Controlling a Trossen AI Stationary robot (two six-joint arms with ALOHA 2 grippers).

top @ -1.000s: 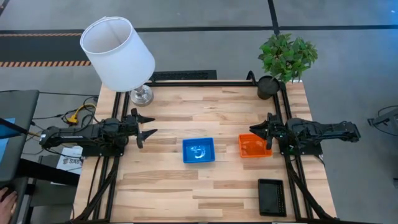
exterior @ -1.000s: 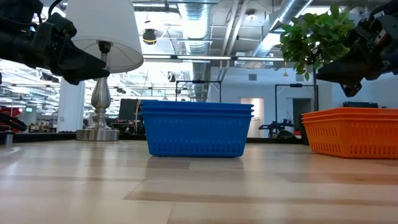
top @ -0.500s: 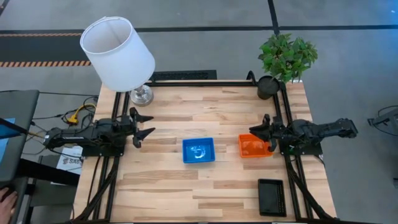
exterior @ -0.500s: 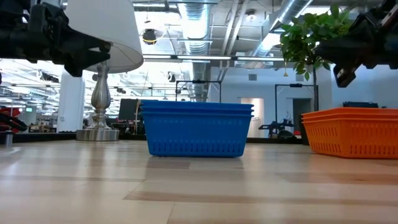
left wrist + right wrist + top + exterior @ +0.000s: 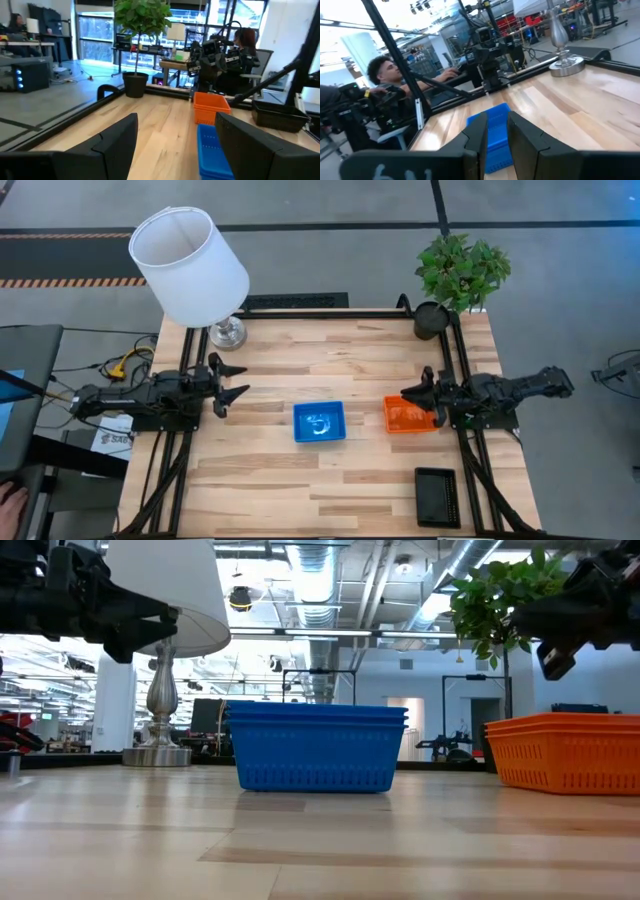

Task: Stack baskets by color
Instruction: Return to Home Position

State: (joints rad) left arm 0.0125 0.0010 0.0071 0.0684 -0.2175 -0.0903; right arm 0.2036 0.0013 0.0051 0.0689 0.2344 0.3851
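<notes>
— Wooden tabletop (image 5: pixel 270 480), pale planks on a black frame, and ceiling pipes (image 5: pixel 320 560) running off through the lab behind it. Can you see the baskets from where you are?

— Three lots. The blue baskets (image 5: pixel 319 422) sit about mid-table, one nested in the other. From table height you can count two rims. The orange baskets (image 5: pixel 408 416) are just to their right, and they show two rims as well, one inside the other. The black baskets (image 5: pixel 438 496) lie near the right corner on the near side, apart from the rest. From above I can't tell how many there are.

— And the arms?

— Left gripper (image 5: pixel 240 380) hangs over the left side of the table, on the near side of the lamp (image 5: pixel 190 265). It points toward the blue pair and is well apart from it. The fingers are spread wide with nothing between them.

— The right one?

— Right gripper (image 5: pixel 416 388) is up above the far edge of the orange pair, not touching it. The fingers are parted by a narrow gap and nothing is held.

— What else is on there?

— The lamp stands at the far left corner, a silver base under a white shade. A potted plant (image 5: pixel 458 275) stands at the far right corner. A person (image 5: pixel 387 75) sits beyond the left end of the table.
</notes>
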